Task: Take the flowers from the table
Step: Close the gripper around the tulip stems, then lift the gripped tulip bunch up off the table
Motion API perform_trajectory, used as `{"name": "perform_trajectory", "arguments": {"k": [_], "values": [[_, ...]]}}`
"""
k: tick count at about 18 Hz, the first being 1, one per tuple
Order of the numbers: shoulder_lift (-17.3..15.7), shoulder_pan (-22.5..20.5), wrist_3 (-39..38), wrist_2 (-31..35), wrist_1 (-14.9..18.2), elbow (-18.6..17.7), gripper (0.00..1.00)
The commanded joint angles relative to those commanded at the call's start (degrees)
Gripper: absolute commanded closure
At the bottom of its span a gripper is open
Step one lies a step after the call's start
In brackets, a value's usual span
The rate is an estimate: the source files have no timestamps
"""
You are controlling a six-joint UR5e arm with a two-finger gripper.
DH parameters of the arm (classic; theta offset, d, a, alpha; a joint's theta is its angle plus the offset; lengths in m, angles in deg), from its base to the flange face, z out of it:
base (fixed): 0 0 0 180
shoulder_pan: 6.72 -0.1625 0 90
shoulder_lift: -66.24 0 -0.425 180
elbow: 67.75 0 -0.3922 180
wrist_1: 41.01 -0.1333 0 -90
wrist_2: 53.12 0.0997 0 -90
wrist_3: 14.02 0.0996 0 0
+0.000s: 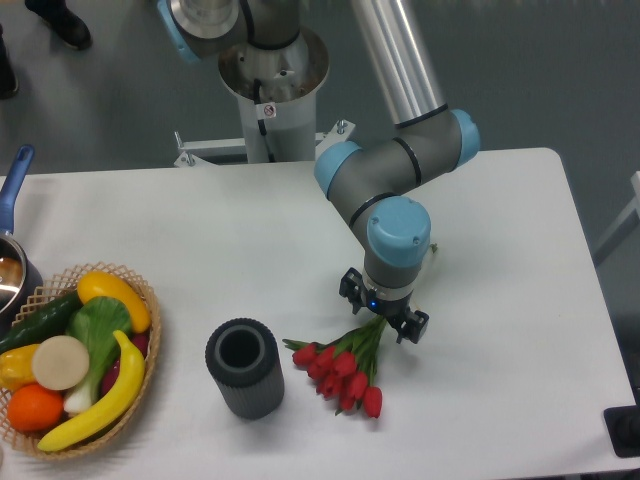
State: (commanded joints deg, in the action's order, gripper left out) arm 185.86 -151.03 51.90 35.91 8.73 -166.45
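Note:
The flowers [342,372], a bunch of red tulip buds on green stems, lie on the white table [500,260] near its front middle, with the buds pointing to the front left. My gripper [382,312] points straight down over the stems, just behind the buds. Its two dark fingers [350,292] stand apart on either side of the stems, so it looks open around them. The far ends of the stems show just to the right of the wrist.
A dark ribbed cylinder vase [245,367] stands upright just left of the buds. A wicker basket [150,340] of toy fruit and vegetables sits at the front left. A pot with a blue handle [12,190] is at the left edge.

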Motion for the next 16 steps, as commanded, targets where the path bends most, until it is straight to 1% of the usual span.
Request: {"name": "perform_trajectory", "arguments": {"k": [1,2,4,5,7,8,9,11,15,16], "values": [[-0.09,0.09,-0.52,0.17,0.09,-0.09,0.58],[-0.17,0.09,-1.4,0.09,0.09,-0.44,0.66],[-0.35,0.09,-3.07,0.17,0.09,-0.35,0.77],[-0.44,0.17,-3.69,0.26,0.09,-0.35,0.84],[-0.53,0.35,-4.92,0.7,0.09,-0.35,0.95],[-0.7,0.35,-5.1,0.7,0.09,-0.26,0.98],[-0.7,0.35,-5.27,0.62,0.09,-0.18,1.0],[-0.7,0.35,-5.54,0.62,0.09,0.44,1.0],[-0.79,0.26,-5.28,0.7,0.17,2.37,1.0],[-0.97,0.09,-5.01,0.79,0.7,3.24,1.0]]}}
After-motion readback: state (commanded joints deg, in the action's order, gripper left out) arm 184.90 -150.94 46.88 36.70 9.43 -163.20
